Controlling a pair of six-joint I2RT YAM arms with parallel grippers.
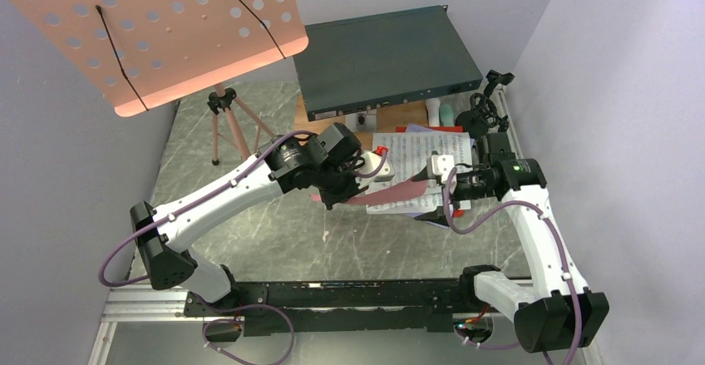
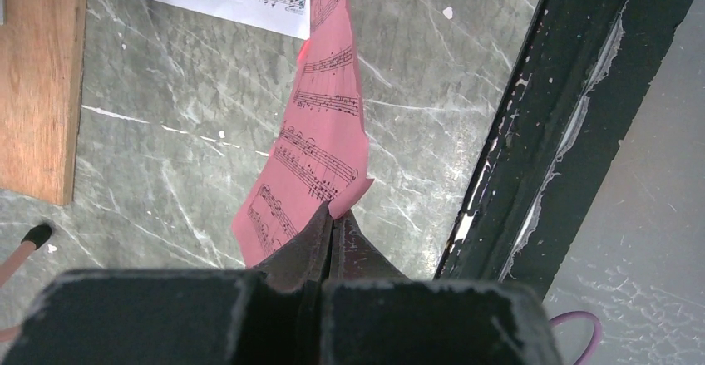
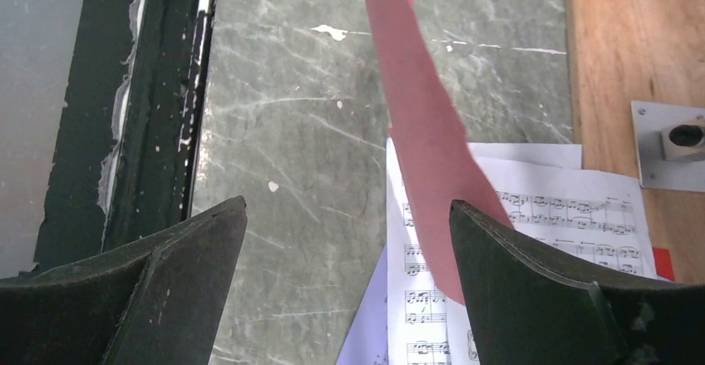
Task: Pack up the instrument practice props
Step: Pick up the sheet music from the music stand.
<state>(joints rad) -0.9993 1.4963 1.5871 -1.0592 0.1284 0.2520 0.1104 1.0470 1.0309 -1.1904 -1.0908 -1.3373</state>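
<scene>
My left gripper (image 2: 332, 215) is shut on one corner of a pink sheet-music page (image 2: 320, 132), which hangs lifted off the marble top. Seen from above, that pink page (image 1: 391, 192) stretches from the left gripper (image 1: 332, 199) toward the right gripper (image 1: 428, 194). The right gripper (image 3: 349, 215) stands open over the pile of white pages (image 3: 540, 215) and a lavender page (image 3: 366, 332); the pink page (image 3: 416, 107) passes beside its right finger without being held. The salmon-pink perforated music stand (image 1: 166, 24) stands at the back left. A black mic stand (image 1: 486, 107) and small white and mint tubes (image 1: 441, 114) sit at the back right.
A dark grey rack box (image 1: 387, 57) lies on a wooden board (image 1: 332, 120) at the back. The stand's tripod legs (image 1: 229, 124) spread just left of the board. A black rail (image 2: 532, 132) borders the near edge of the table. Grey walls close in on the left and right.
</scene>
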